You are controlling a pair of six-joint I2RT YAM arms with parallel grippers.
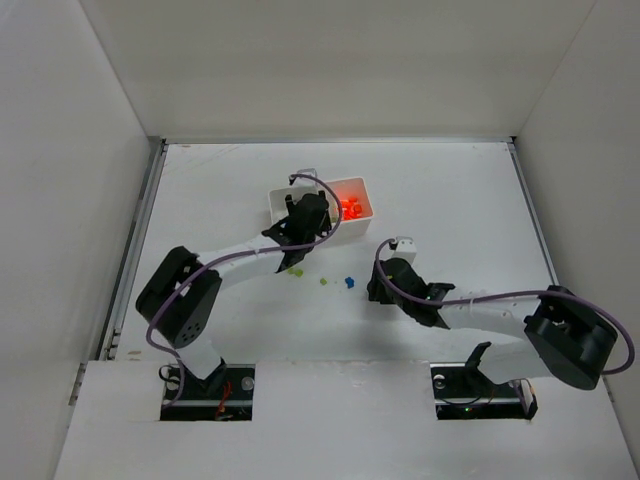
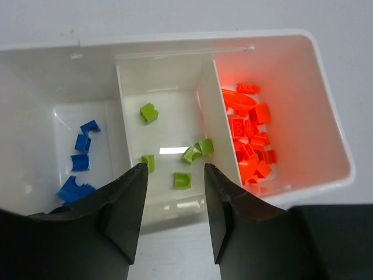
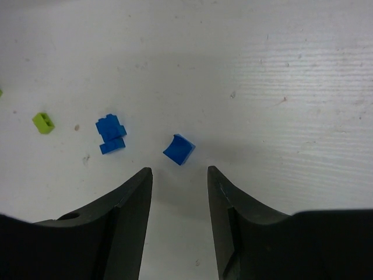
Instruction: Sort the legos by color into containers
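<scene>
Jaws on both sides are standing spread and empty, the left gripper (image 2: 176, 175) hovering over the tray's (image 2: 335, 134) green compartment (image 2: 169, 116), the right gripper (image 3: 179, 172) over a loose blue brick (image 3: 179, 149), with most legos (image 2: 247, 140) seemingly lying sorted and a few waiting on the table (image 3: 262, 70)

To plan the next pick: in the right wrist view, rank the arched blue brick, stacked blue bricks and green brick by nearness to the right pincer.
1. Arched blue brick, straight ahead of the right pincer.
2. Stacked blue bricks, ahead, left.
3. Green brick, far left.
</scene>
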